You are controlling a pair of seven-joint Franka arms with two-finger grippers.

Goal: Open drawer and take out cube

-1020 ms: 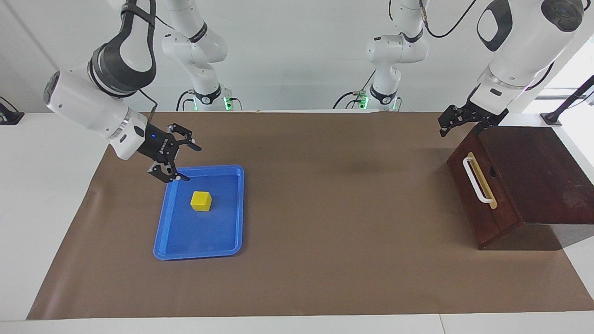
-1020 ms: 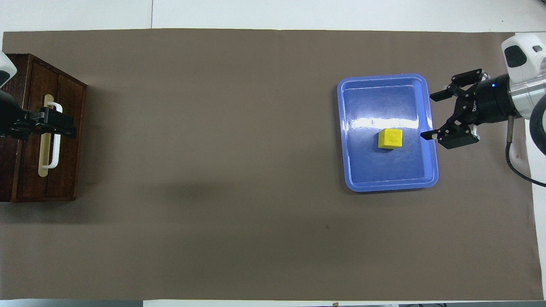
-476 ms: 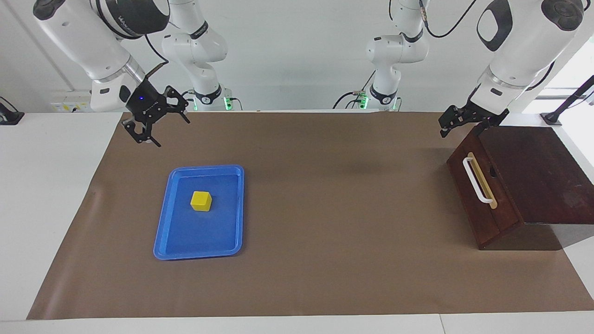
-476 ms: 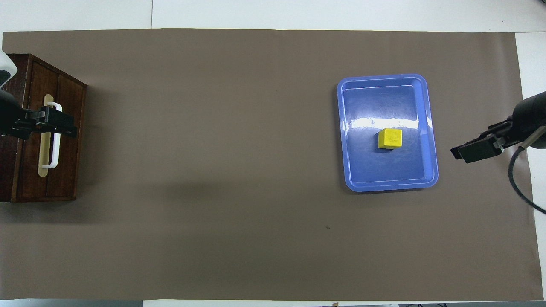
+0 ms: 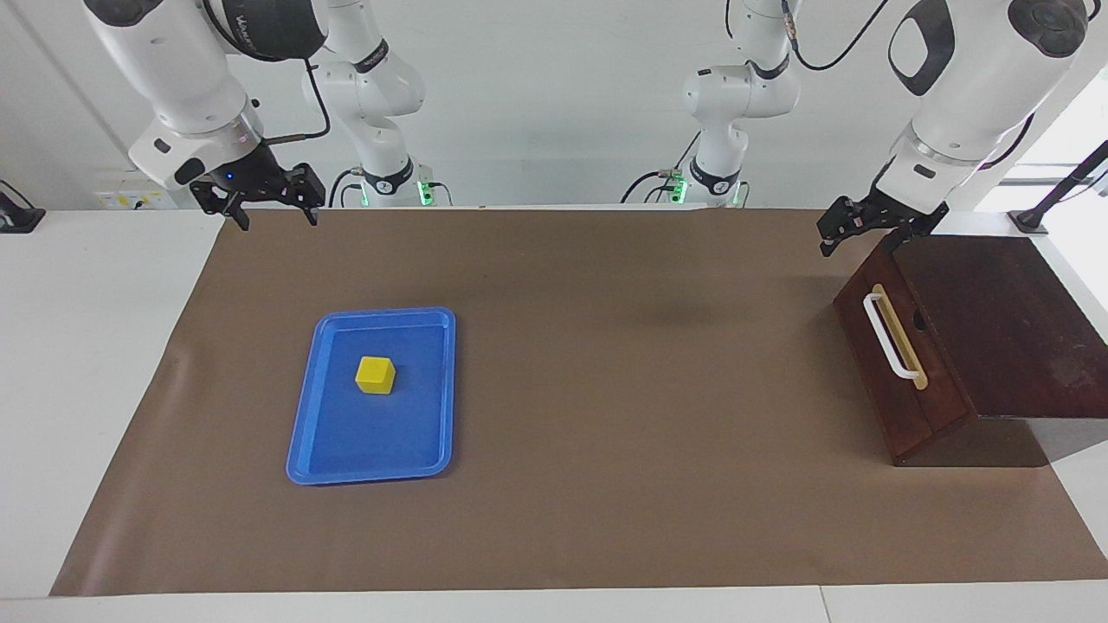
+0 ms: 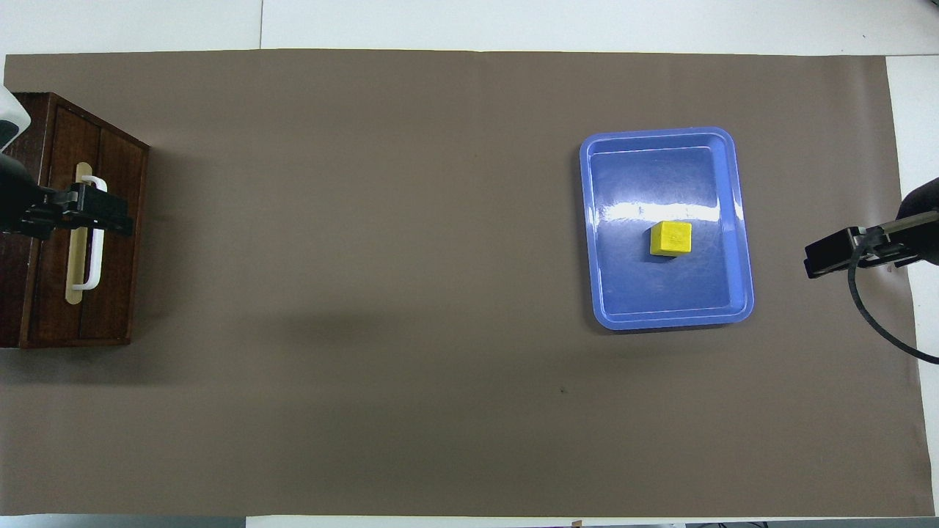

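**Cube lies in the tray, drawer shut, both arms raised**

Taking the facing view from one edge to the other: the right pincer (image 5: 257, 197) hangs in the air over the brown mat beside the tray, its fingers spread apart and empty. It looks parked there to leave the tray clear. Next comes the single blue tray (image 5: 303, 433), lying flat on the tabletop (image 5: 606, 389) toward the right arm's end, with the one yellow cube (image 5: 375, 375) resting in it, nearer the robots than the tray's middle. The cube is thus out of the drawer, so the task seems done or nearly so. Toward the left arm's end stands one dark wooden box; its drawer (image 5: 874, 363) sits pushed in, white handle (image 5: 887, 336) facing the tray. The left pincer (image 5: 853, 229) hovers over the box's handle side, fingers apart, holding nothing, likely waiting.
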